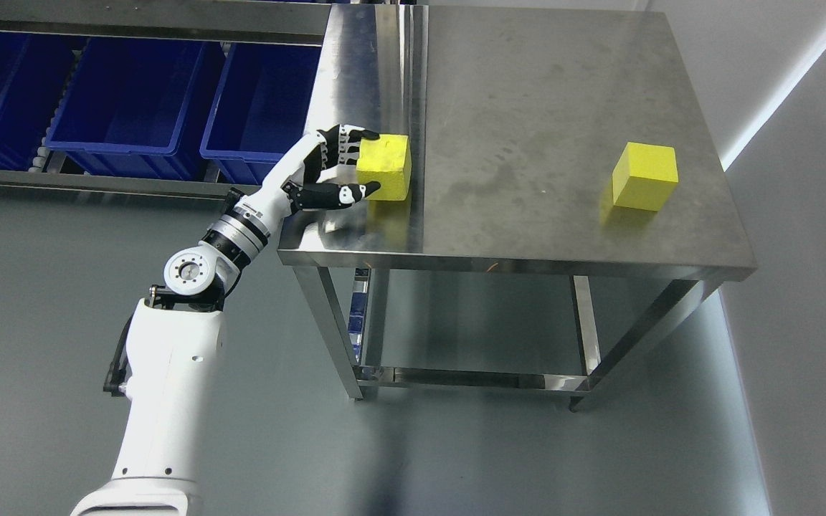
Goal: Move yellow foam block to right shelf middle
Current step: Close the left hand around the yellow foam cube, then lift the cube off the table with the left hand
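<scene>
A yellow foam block (386, 166) is over the left part of a steel table (549, 107). My left hand (355, 163) reaches in from the lower left and is around the block's left side: fingers (347, 140) lie along its top left edge and the thumb (348, 193) presses at its lower left corner. The block is held just above the table top. A second yellow foam block (645, 176) stands alone near the table's right edge. My right arm is out of view.
Three blue bins (133, 100) sit in a rack at the upper left, behind the table's left edge. A white wall (807, 215) runs close along the table's right side. Grey floor (40, 315) lies in front and to the left.
</scene>
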`<state>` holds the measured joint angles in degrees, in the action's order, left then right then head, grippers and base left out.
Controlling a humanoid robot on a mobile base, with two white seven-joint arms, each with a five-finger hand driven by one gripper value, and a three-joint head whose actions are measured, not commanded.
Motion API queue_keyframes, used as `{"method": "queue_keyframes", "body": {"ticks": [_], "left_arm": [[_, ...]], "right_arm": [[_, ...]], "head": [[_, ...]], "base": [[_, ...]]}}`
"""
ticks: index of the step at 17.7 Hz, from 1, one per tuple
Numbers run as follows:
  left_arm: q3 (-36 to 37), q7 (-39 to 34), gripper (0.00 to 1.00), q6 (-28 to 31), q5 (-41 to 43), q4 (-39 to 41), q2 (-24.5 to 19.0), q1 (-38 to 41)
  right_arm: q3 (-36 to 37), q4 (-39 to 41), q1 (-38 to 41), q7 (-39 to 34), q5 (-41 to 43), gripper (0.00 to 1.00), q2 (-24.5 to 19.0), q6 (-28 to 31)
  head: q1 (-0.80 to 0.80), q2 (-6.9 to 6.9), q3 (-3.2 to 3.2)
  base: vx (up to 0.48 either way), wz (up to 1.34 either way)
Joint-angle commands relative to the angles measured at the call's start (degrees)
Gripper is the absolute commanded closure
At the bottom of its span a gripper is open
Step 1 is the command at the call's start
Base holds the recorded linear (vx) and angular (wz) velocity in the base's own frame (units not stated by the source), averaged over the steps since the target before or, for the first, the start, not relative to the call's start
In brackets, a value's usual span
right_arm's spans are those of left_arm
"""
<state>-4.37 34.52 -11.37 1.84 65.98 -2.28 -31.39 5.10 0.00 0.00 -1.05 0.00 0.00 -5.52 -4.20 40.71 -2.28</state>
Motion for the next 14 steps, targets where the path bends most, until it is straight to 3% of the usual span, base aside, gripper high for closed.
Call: {"method": "queue_keyframes", "body": {"ticks": [1,4,5,10,14], "left_arm": [[-5.21,0.11,0.74,-0.76,-14.28,5.89,1.28,0.45],[-8.09,-0.68,0.71,-1.11,-21.95,11.78,1.28,2.11],[-9.15,-1.38,0.67,-2.59,-21.96,12.58,1.28,2.38],[-13.02,-12.44,0.66,-6.03,-22.23,14.96,1.28,2.73],[-13.73,-13.25,0.68,-9.45,-22.32,16.98,1.28,5.01]], "right_arm": [[0.0,1.0,-0.18,0.0,0.0,0.0,1.0,-0.01],[0.0,1.0,-0.18,0.0,0.0,0.0,1.0,-0.01],[0.0,1.0,-0.18,0.0,0.0,0.0,1.0,-0.01],[0.0,1.0,-0.18,0.0,0.0,0.0,1.0,-0.01],[0.0,1.0,-0.09,0.0,0.0,0.0,1.0,-0.01]], "head": [[0.0,0.0,0.0],[0.0,0.0,0.0],[0.0,0.0,0.0],[0.0,0.0,0.0],[0.0,0.0,0.0]], "base": [[0.004,0.01],[0.0,0.0],[0.0,0.0],[0.011,0.07],[0.052,0.33]]}}
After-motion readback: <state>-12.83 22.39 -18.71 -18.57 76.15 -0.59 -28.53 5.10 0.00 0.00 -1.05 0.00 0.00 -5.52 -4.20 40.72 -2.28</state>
